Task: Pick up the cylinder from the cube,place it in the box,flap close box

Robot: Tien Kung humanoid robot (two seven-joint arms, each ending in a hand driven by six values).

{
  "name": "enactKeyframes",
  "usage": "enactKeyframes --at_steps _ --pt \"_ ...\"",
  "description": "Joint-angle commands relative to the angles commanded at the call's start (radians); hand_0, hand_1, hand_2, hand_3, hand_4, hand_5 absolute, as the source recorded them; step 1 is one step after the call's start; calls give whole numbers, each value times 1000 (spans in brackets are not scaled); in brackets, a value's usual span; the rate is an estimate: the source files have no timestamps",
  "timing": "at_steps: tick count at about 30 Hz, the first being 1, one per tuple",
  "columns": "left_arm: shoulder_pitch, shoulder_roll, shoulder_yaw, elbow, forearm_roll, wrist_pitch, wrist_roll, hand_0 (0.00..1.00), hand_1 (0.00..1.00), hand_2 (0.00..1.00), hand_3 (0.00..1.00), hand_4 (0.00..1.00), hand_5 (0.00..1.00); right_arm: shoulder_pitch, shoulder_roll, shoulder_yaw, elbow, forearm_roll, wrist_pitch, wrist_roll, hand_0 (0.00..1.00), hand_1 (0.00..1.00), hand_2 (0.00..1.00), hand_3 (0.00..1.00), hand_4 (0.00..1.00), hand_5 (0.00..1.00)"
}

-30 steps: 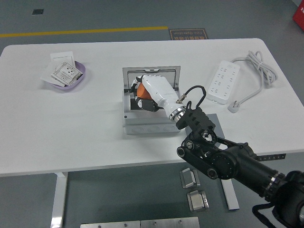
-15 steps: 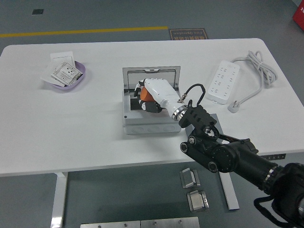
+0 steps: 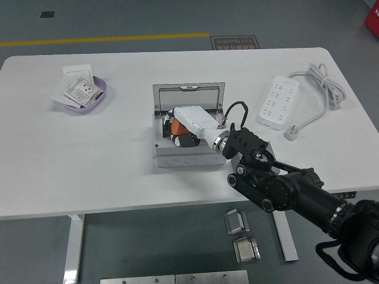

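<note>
Head view, listed left to right across the white table (image 3: 118, 171).

Purple dish (image 3: 84, 94): far left, near the table's back edge; holds white printed cards, one propped behind it. Well apart from everything else.

Open tabletop, left: bare white surface between the dish and the box, and forward to the near edge.

Box (image 3: 188, 155): grey, at table centre; hinged lid (image 3: 188, 96) stands open at the far side, tilted back. Front wall faces the near edge with bare table ahead of it.

Cylinder (image 3: 176, 125): orange, only partly visible; inside the box cavity, under the fingers at the left part of the interior. Long axis and heading: cannot tell, most of it is covered by the hand.

Right hand (image 3: 190, 123): white shell, reaching into the box from the lower right, pointing toward the upper left. Fingers curled down around the orange cylinder; fingertips sit low in the cavity.

Right arm: black, enters from the lower right corner, crosses the near table edge.

Open tabletop, centre right: narrow bare strip between box and power strip.

Power strip (image 3: 278, 102): white, lying diagonally right of the box; coiled cable (image 3: 323, 83) and plug near the right edge.
</note>
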Motion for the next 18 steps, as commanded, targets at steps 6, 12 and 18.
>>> enactKeyframes --at_steps 6,12,18 --pt "0 -1 -1 0 3 -1 0 622 612 559 592 677 276 2 0 6 3 -6 -1 4 620 596 638 794 932 402" --pt "-1 -1 -1 0 4 -1 0 621 612 558 592 676 275 3 -1 12 5 -5 -2 5 673 624 645 805 964 422" --pt "0 -2 0 0 4 -2 0 621 611 558 592 676 275 0 -4 30 13 -10 -2 7 684 627 642 805 984 440"
